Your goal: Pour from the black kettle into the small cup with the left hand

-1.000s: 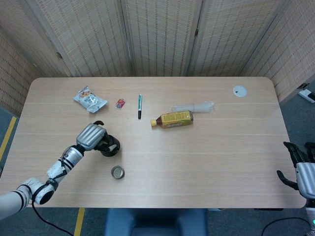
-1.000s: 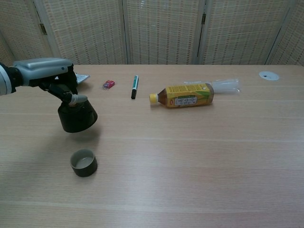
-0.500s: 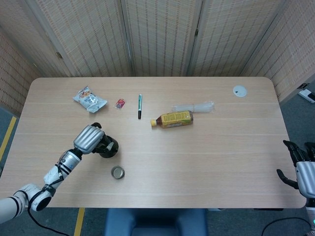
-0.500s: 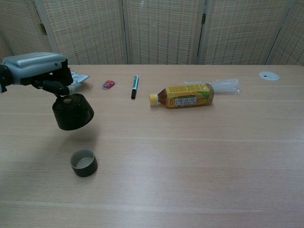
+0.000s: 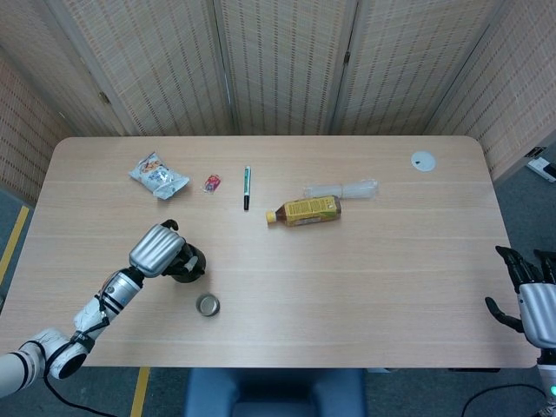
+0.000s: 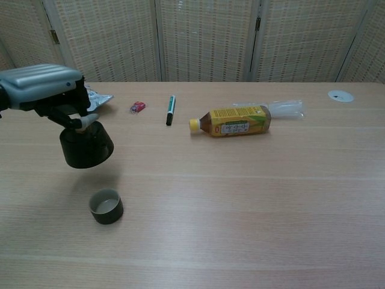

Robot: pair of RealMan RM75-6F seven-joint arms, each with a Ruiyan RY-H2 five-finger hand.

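Note:
My left hand [image 5: 158,249] [image 6: 43,90] grips the black kettle [image 5: 188,264] [image 6: 86,144] from above and holds it in the air over the front left of the table. The small cup [image 5: 208,305] [image 6: 106,206] stands upright on the table just in front of and slightly right of the kettle, apart from it. My right hand [image 5: 526,293] hangs off the table's right front corner with its fingers spread and nothing in it; only the head view shows it.
A yellow-labelled bottle [image 5: 304,210] [image 6: 233,120] lies on its side mid-table beside a clear plastic wrapper [image 5: 342,188]. A green pen [image 5: 247,187], a small red packet [image 5: 211,182] and a snack bag [image 5: 158,175] lie at the back left. A white disc [image 5: 423,160] sits at the back right.
My left hand has lifted the kettle higher and drawn it a little to the left. The cup and my right hand have stayed put.

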